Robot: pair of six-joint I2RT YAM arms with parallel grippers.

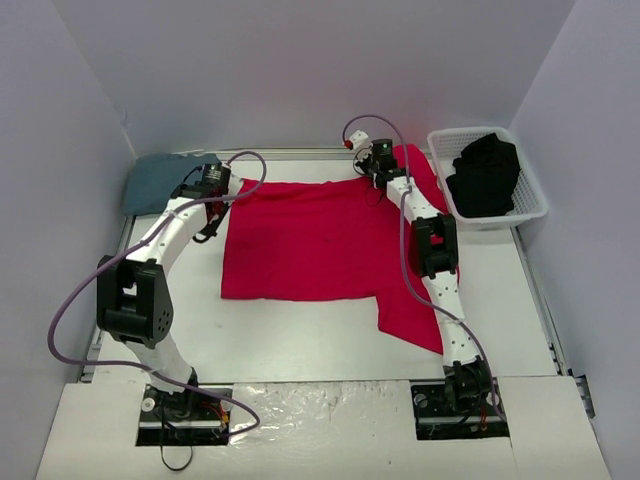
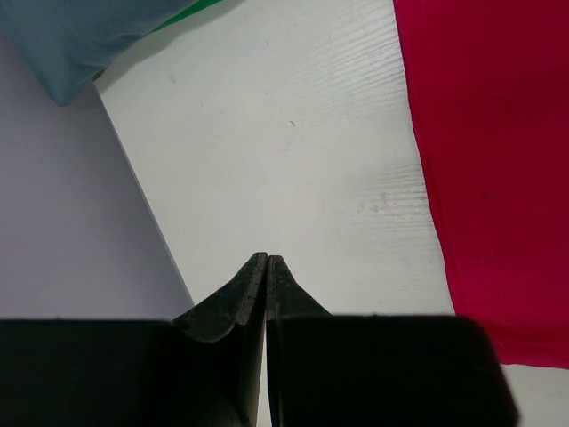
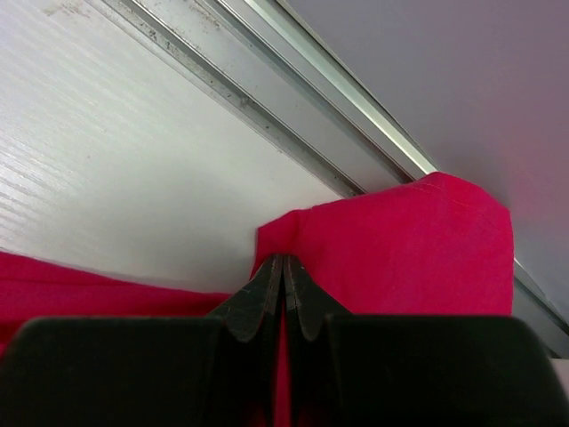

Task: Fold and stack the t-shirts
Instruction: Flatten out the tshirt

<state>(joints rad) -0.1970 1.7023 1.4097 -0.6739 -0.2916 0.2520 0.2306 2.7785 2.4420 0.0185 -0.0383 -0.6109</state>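
Note:
The bright red t-shirt (image 1: 320, 240) lies spread flat across the middle of the table, one sleeve reaching toward the near right. My right gripper (image 1: 378, 165) sits at its far right edge, jaws shut on a pinch of the red t-shirt (image 3: 400, 249), with cloth rising around the fingertips (image 3: 267, 285). My left gripper (image 1: 208, 190) hovers shut and empty (image 2: 267, 258) over bare table, just left of the red shirt's edge (image 2: 498, 178). The slate blue-grey t-shirt (image 1: 160, 180) lies folded in the far left corner (image 2: 80, 36). The black t-shirt (image 1: 485, 175) is heaped in the basket.
A white slatted basket (image 1: 530, 205) stands at the far right against the wall. A metal rail (image 3: 293, 107) runs along the table's far edge. Walls close in on the left, back and right. Purple cables loop off both arms.

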